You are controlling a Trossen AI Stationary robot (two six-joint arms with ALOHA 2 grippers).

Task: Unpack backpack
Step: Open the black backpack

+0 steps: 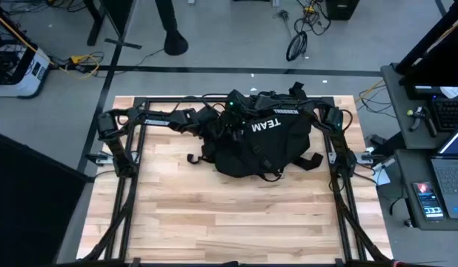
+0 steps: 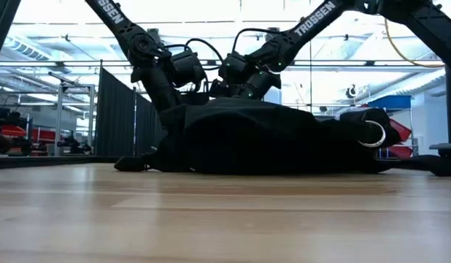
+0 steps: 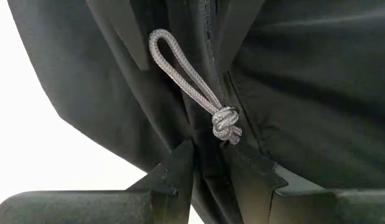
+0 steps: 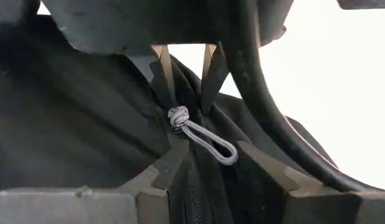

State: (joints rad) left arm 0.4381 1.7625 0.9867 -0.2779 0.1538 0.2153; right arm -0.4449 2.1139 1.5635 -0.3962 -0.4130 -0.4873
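Observation:
The black backpack (image 1: 266,141) lies flat on the far middle of the wooden table (image 1: 236,215), white "TEAM" lettering (image 1: 263,126) facing up. Both arms meet over its far left part. My left gripper (image 3: 211,180) is shut on black fabric along a zipper seam and my right gripper is open over the seam, the two facing each other. A grey knotted cord pull (image 3: 192,87) lies on the seam between them, and the right wrist view shows the cord pull (image 4: 202,137) too. In the low view the backpack (image 2: 269,139) rests on the table under both wrists. My left gripper pinches a raised fold of the backpack's fabric at the zipper seam (image 3: 211,162) between its two fingers, just below the cord's knot. The backpack's body stays on the table. My right gripper is open over the ridge of fabric with the zipper line (image 4: 202,186) between its two fingers, next to the cord's loop end and opposite my left gripper's fingertips (image 4: 162,68). The backpack's body stays on the table.
Black straps (image 1: 307,162) and a loose strap end (image 1: 193,158) trail from the backpack onto the wood. A metal ring (image 2: 373,134) shows at its right end. The arms' frame rails (image 1: 125,170) run along both table sides. Bare wood fills the near half.

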